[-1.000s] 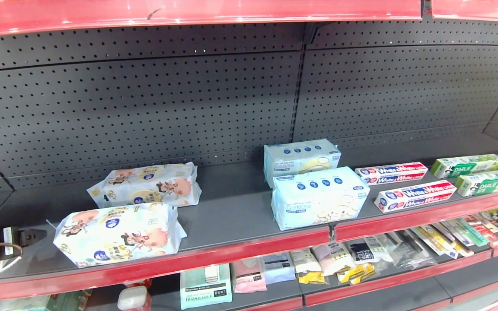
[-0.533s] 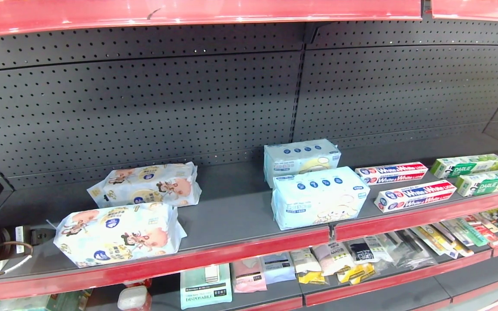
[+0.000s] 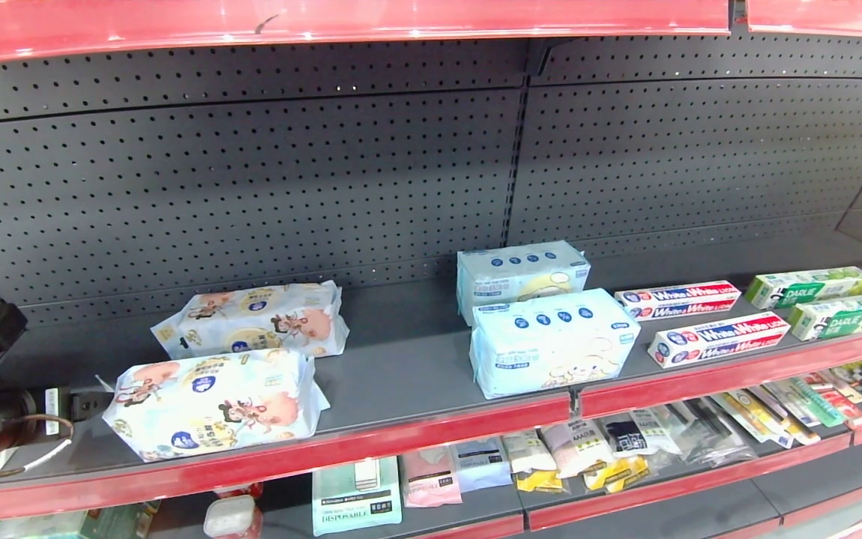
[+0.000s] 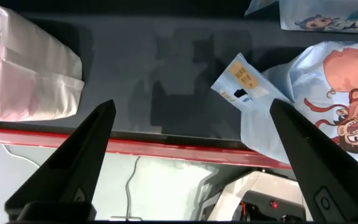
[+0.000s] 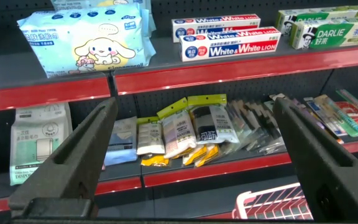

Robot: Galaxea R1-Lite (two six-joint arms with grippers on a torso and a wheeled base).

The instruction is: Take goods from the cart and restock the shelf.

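Over the last second the left gripper (image 3: 94, 404) has moved to the right along the shelf (image 3: 401, 359), from the left edge of the scene towards the near pack of wipes (image 3: 214, 404). Its tip is now at the sealed left end of this pack, and it seems to touch it. The pack has also changed. It has shifted a little to the right and turned slightly, so its right end now points a bit more towards the far side. We judge that the gripper is pushing the pack into line, not picking it up.

In the left wrist view the fingers of the left gripper (image 4: 191, 106) are wide apart and they clamp nothing. The folded end flap of the near pack of wipes (image 4: 328, 106) lies between them, closer to one finger.

The far pack of wipes (image 3: 251, 320), the blue tissue packs (image 3: 551, 340) and the toothpaste boxes (image 3: 719, 338) further right have not moved.

The right gripper (image 5: 194, 102) hangs low in front of the lower shelves. Its fingers are also apart and empty, and a corner of the cart (image 5: 272, 202) is just below it.

For the task this means the near pack already lies on the shelf, close to the red front edge, and only its position is being corrected. We think the next goods from the cart are not yet taken.
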